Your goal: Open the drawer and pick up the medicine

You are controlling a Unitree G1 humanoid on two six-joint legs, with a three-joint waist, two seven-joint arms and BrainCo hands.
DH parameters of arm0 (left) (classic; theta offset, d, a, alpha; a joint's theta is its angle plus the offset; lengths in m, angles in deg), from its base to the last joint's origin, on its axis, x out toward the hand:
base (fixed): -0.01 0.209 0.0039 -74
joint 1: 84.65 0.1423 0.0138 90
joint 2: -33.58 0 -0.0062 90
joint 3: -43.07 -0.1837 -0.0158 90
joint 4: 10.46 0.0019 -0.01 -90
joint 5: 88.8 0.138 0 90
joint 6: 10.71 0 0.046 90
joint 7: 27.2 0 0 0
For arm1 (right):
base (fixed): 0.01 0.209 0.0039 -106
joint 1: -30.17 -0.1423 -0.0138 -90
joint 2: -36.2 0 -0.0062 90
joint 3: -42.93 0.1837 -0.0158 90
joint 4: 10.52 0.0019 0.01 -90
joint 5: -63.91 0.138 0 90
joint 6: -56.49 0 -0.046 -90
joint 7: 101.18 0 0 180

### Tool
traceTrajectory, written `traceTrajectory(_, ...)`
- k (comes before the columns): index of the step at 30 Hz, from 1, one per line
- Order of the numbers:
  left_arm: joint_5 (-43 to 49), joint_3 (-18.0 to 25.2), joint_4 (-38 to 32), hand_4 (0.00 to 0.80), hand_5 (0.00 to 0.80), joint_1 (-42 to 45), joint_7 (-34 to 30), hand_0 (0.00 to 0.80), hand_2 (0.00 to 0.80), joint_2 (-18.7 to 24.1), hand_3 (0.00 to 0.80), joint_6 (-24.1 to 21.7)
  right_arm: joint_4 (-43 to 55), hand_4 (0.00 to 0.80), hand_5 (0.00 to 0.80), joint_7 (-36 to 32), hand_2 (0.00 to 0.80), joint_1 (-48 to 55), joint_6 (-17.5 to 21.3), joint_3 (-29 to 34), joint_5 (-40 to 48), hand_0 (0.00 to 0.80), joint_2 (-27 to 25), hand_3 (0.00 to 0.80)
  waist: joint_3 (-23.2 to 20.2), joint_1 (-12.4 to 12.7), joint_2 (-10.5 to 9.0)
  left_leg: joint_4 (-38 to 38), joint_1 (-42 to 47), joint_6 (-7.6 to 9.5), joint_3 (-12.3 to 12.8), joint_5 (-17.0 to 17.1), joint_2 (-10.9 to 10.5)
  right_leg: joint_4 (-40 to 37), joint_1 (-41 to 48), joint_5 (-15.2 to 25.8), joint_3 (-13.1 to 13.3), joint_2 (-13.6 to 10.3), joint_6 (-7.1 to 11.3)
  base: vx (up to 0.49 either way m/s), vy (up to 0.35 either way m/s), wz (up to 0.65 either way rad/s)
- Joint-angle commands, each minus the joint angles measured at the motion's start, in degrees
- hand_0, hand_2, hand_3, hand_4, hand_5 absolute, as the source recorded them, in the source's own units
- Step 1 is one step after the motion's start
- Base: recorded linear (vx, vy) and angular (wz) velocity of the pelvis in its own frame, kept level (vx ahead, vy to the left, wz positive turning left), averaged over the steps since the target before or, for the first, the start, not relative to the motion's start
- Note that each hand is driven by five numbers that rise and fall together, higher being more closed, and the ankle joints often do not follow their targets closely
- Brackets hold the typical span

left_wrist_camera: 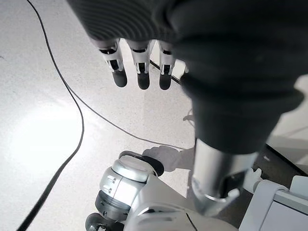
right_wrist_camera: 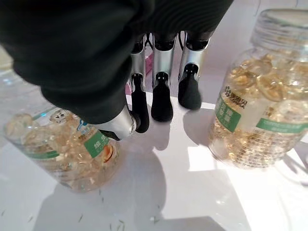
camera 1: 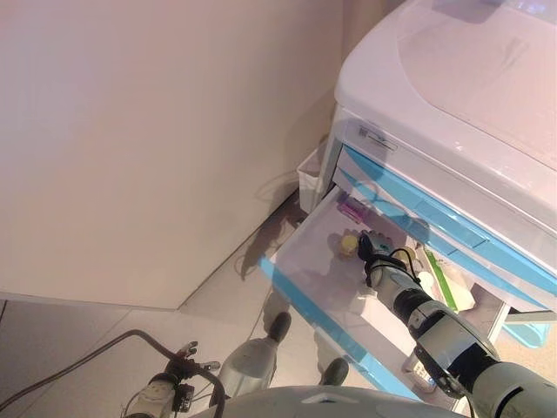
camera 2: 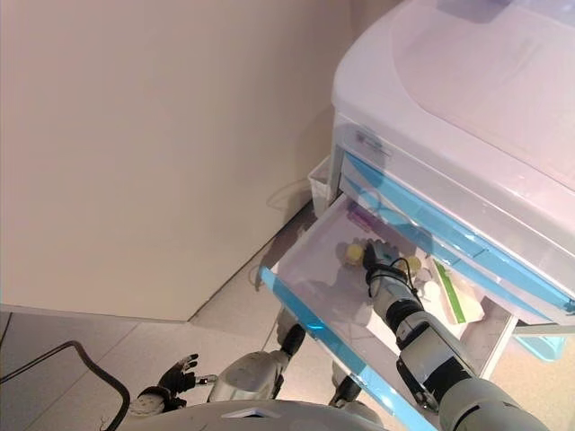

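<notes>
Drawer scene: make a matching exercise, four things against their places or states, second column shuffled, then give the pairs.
Things:
1. drawer
2. right hand
3. left hand
4. capsule bottle

Places or states:
A. hangs low above the floor, holding nothing
B. pulled open, blue front edge
C. reaches into the drawer, fingers curled, between two bottles
D. stands upright on the drawer floor, clear, full of golden capsules

Pairs: 1-B, 2-C, 3-A, 4-D
</notes>
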Motion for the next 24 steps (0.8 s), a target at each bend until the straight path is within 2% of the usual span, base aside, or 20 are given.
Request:
traceTrajectory(1,1.1,-1.8,1.8,0.0,0.0,-0.8,0.1,0.0,0.0,1.3,0.0,-0.6,1.6,0.0,0.0,-1.8,0.0,-1.2,0.6,-2.0,-1.6,0.0,-0.4,0.0,-1.4,0.7,-0.14,-1.5,0.6,1.02,1.4,-2.3,-0.3,7.6,-3.3,1.0,2.1,-4.1,3.16,0.0,0.0,0.0)
traceTrajectory(14,1.7,-2.4,1.2,0.0,0.0,-0.9,0.4,0.0,0.0,1.2,0.0,-0.2,1.5,0.0,0.0,-2.1,0.0,-1.0,0.7,-2.3,-1.4,0.0,0.4,0.0,-1.5,1.1,-0.4,-1.5,1.0,1.05,1.2,-2.4,-0.4,7.5,-2.7,1.2,1.6,-4.1,3.25,0.0,0.0,0.0)
traceTrajectory(24,1.5,-2.1,1.7,0.0,0.0,-0.1,0.5,0.0,0.0,0.9,0.0,-0.3,2.9,0.0,0.0,2.7,0.0,-0.8,1.9,-1.4,0.7,0.0,0.9,0.0,-1.7,1.2,0.08,-1.5,1.3,1.14,0.9,-2.4,-0.5,8.0,-2.7,1.2,1.5,-4.4,3.19,0.0,0.0,0.0)
